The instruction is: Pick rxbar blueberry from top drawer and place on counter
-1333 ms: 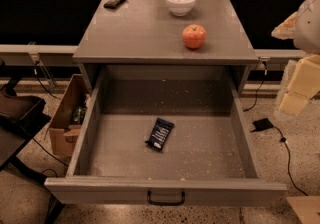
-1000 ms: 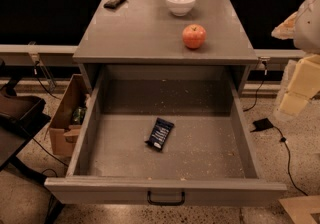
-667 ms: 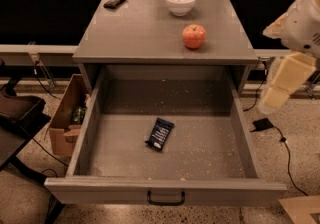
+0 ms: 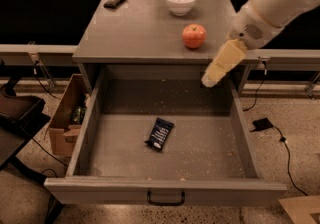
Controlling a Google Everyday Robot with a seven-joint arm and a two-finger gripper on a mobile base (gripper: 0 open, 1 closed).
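Note:
The rxbar blueberry, a dark navy wrapper with white printed lines, lies flat on the crumb-speckled floor of the open top drawer, a little left of centre. My gripper hangs from the white arm at the upper right, over the drawer's back right corner, well above and to the right of the bar. It holds nothing. The grey counter lies behind the drawer.
On the counter stand a red apple, a white bowl and a plain black flat bar. A cardboard box sits on the floor left of the drawer. A black cable and plug lie on the right.
The arm has swung in from the right edge toward the left, bringing the gripper over the drawer's back right corner. The bar and the counter objects have not moved.

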